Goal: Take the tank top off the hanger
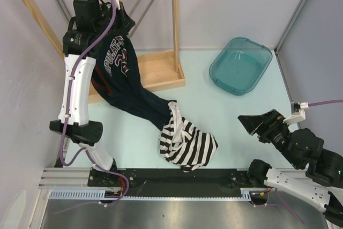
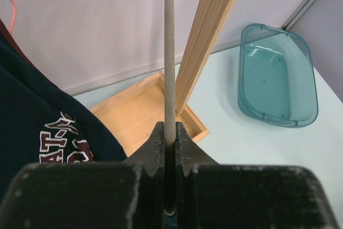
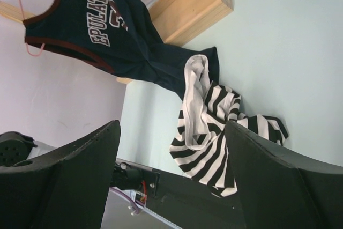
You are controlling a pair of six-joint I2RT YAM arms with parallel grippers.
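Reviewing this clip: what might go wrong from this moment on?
1. The left end effector is shut on a thin grey rod, not on the tank top; a pull may tip the wooden rack.
2. The tank top's lower end lies on the table touching the striped shirt, so it might drag that along.
3. The right end effector sits open, far from the cloth, giving no support.

Noted on left arm: white shells, black joints, purple cable. On right arm: black wrist, white link, same cabling.
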